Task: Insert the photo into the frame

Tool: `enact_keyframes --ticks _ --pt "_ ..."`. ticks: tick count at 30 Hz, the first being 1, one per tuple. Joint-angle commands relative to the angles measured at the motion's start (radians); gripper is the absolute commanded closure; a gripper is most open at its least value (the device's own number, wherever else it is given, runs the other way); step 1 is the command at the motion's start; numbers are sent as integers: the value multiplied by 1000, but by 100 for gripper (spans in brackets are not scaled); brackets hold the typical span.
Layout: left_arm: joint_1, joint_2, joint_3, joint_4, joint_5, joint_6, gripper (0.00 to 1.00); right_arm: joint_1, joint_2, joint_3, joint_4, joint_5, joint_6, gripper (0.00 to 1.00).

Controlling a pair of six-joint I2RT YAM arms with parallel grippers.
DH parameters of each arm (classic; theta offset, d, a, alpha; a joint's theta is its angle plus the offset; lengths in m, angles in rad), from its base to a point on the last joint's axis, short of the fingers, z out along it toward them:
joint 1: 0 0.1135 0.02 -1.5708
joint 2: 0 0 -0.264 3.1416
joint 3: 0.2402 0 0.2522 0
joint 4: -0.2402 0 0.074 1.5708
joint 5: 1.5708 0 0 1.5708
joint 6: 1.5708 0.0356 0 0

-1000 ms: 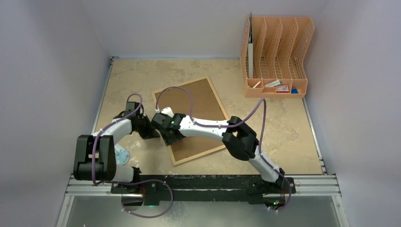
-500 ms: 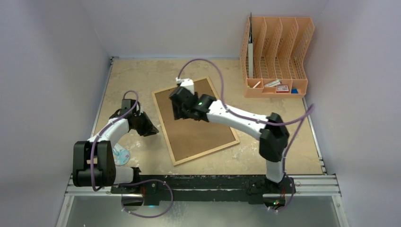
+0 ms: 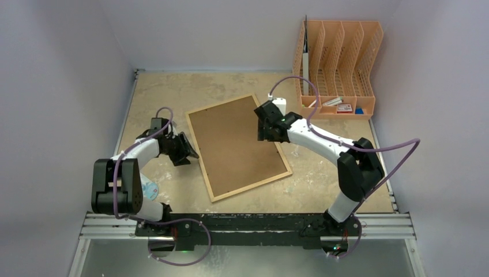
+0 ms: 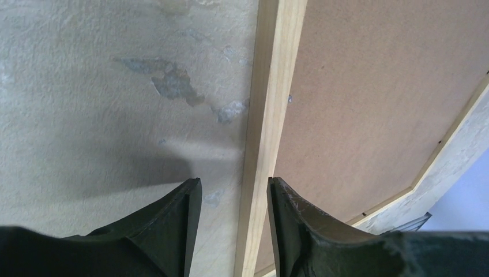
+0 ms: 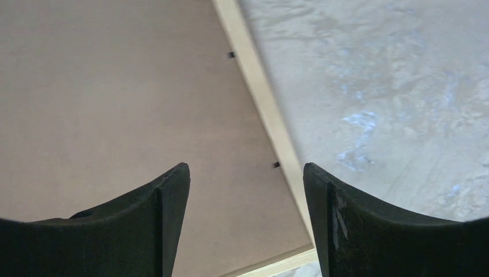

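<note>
Left gripper (image 4: 230, 193): spread, set astride the frame's (image 3: 236, 144) left light-wood border, with one finger (image 4: 179, 222) over the bare table (image 3: 346, 156) and the other finger (image 4: 288, 222) at the brown-back side; contact with the border not determinable. Right gripper (image 5: 245, 170): spread wide, positioned above the frame's right border near the far corner, with one finger over the fibreboard back and the other over the table. Frame: flat on the table, back upward, turned askew, located between the two arms. Orange file organiser (image 3: 337, 69): upright at the far right corner of the table, apart from the frame.
</note>
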Motion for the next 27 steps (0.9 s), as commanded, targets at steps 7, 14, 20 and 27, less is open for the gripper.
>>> enact_keyframes --ticks 7,14,20,27 --pt "7 99 53 68 54 20 52 -126 4 -106 112 -44 -11 24" --pt "7 119 60 109 81 3 51 -217 0 -212 236 -219 -37 26" --pt "7 127 59 115 48 -23 54 -259 10 -277 291 -338 -69 28" --pt "8 39 17 132 -95 -88 70 -264 26 -312 317 -416 -90 30"
